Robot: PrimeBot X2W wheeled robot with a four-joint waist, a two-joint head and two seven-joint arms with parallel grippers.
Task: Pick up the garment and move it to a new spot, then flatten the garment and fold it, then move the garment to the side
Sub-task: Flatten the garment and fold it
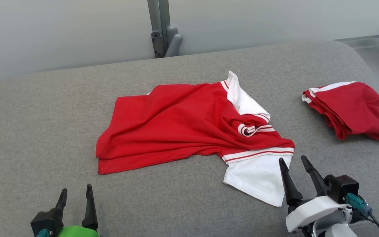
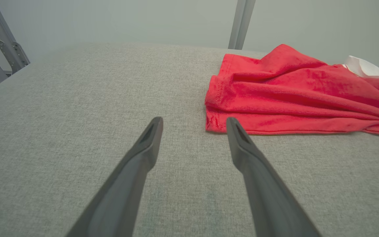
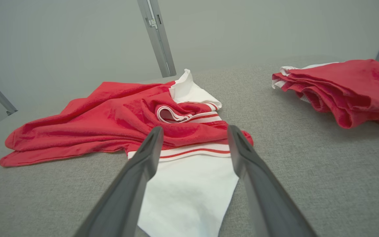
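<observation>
A red garment [image 1: 183, 121] with white sleeves and striped trim lies rumpled in the middle of the grey surface [image 1: 44, 131]. Its red hem corner [image 2: 215, 125] sits just ahead of my left gripper [image 2: 194, 123], which is open and empty; that gripper [image 1: 76, 192] rests at the lower left of the head view. My right gripper [image 1: 294, 161] is open, hovering by the white sleeve [image 1: 258, 177]. In the right wrist view the sleeve [image 3: 189, 184] spreads between and below the fingers of the right gripper [image 3: 194, 131], untouched.
A second red garment [image 1: 350, 108], folded, lies at the right side of the surface, also visible as a folded pile [image 3: 344, 89]. A grey metal post [image 1: 161, 29] stands behind the far edge, against a pale wall.
</observation>
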